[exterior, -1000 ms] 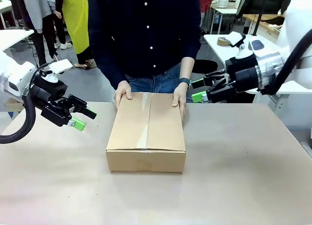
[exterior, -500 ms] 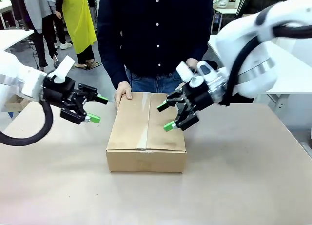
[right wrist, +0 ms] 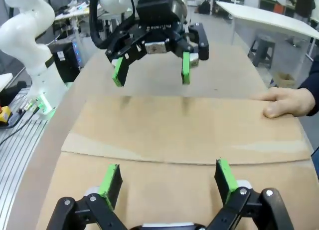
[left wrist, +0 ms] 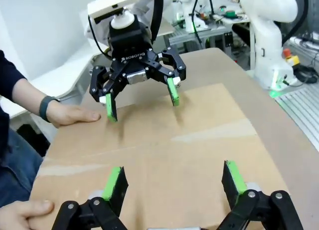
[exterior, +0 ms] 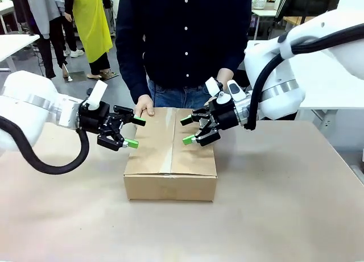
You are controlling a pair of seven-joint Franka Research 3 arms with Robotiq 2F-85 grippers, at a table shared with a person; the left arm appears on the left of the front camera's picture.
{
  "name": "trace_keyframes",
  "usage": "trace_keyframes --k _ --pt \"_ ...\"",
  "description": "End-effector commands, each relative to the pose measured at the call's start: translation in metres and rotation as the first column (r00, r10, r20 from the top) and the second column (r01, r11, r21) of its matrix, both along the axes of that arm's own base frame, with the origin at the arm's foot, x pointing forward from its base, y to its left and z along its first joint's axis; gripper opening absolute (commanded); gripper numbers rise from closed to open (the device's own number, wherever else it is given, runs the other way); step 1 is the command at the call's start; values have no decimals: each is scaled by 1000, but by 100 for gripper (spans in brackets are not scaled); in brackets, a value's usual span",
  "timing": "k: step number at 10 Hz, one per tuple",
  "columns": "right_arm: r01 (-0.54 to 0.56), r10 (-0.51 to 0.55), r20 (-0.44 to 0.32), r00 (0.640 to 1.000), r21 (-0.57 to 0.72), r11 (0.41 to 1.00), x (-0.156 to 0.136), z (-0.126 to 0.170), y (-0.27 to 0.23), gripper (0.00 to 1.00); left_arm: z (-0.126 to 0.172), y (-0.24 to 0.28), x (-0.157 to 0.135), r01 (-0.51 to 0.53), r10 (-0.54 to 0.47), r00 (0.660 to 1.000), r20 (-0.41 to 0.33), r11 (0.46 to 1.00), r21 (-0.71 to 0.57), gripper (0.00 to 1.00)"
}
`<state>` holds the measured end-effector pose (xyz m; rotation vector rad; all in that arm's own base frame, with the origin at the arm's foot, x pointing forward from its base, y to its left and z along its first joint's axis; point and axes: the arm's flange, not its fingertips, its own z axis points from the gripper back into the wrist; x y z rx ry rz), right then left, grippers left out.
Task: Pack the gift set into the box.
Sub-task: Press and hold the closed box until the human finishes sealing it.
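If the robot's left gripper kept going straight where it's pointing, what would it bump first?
Probably the right gripper, facing the left gripper across the box. It sits low over the top, so it might scrape that first; depth is unclear.

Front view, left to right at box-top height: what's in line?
Left arm → left pincer, open → tape seam down the middle of the box → right pincer, open → right arm.
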<state>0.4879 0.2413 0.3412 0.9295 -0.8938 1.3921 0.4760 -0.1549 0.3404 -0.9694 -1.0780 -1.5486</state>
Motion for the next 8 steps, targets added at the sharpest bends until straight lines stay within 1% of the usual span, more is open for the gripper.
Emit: trace_keyframes --k 1,3,4,6,7,8 --pt "23 -24 13 1000 33 999 -13 -9 -14 100 2 -9 19 -5 0 993 -121 999 -38 100" --pt "49 -50 21 999 21 999 -15 -15 -27 100 -6 -22 28 -5 -2 990 -143 999 -52 100" --pt "55 -55 21 998 18 998 -16 -15 -31 100 -12 -27 28 8 -13 991 -132 999 -35 100" --pt "59 -59 30 998 -7 998 -15 -18 -32 100 -27 -27 32 -14 16 990 -143 1000 19 100" --pt "71 -71 19 997 -29 997 -12 -24 -31 100 -33 -22 32 -27 30 984 -178 999 17 100" --pt "65 -66 -16 998 -33 997 -9 -28 -33 100 -38 -17 31 -40 44 980 -196 999 24 100"
